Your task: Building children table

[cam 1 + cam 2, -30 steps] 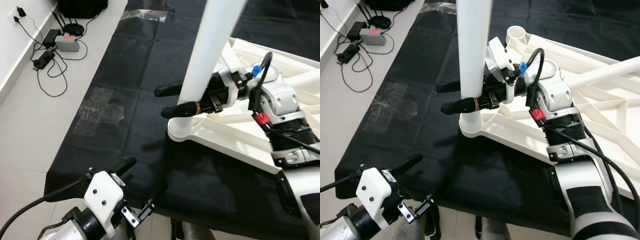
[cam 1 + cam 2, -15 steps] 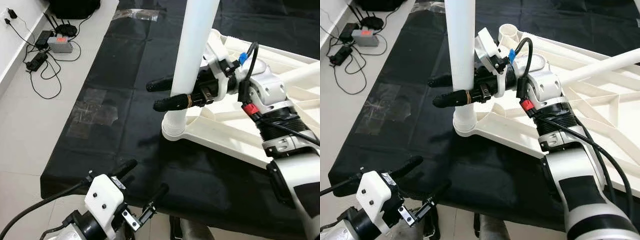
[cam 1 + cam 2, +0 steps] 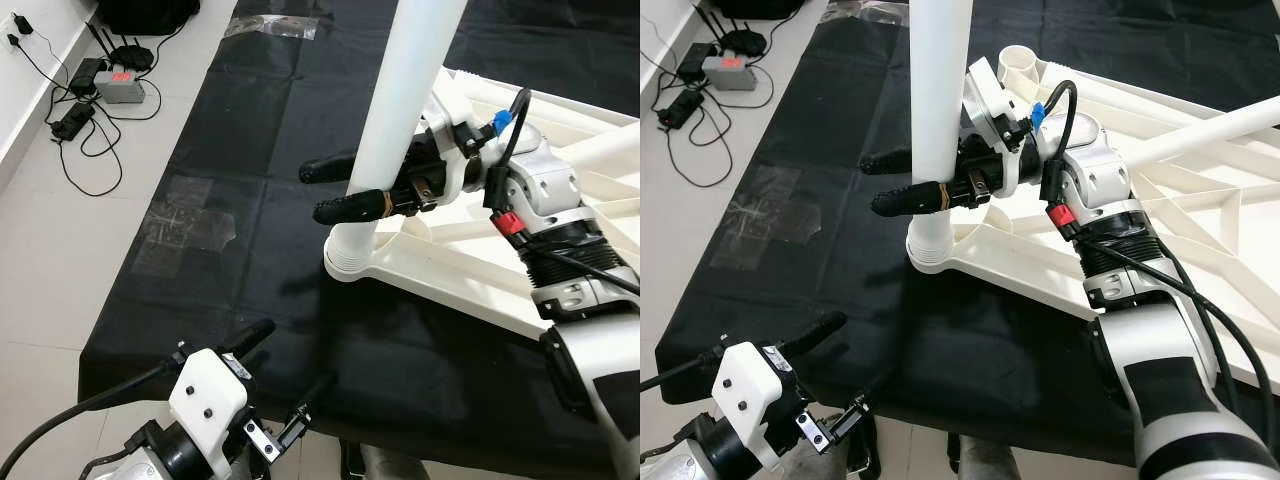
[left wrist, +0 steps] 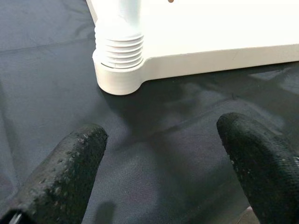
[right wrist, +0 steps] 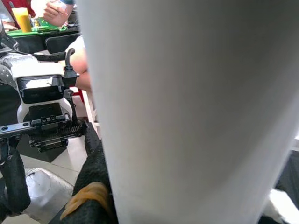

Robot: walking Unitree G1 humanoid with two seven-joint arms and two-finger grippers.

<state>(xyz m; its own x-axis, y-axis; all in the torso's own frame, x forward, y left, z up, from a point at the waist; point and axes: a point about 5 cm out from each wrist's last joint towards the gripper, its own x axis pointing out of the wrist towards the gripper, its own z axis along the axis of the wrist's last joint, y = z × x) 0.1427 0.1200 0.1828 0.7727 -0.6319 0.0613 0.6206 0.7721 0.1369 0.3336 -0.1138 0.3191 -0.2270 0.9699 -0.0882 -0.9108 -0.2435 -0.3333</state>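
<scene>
Left eye view has the right gripper point(image 3: 338, 190) clenched around the white leg point(image 3: 400, 110) (threads partly showing) at the tabletop point(image 3: 470, 270) corner socket; more screwing seems needed, while the left gripper point(image 3: 285, 375) hangs open.

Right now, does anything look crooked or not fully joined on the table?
Yes. The white leg, held by the right gripper, leans in its corner socket. Its screw threads are exposed above the socket, so it seems not fully screwed in.

Head eyes look down; wrists near leg point(image 4: 119, 44).
</scene>
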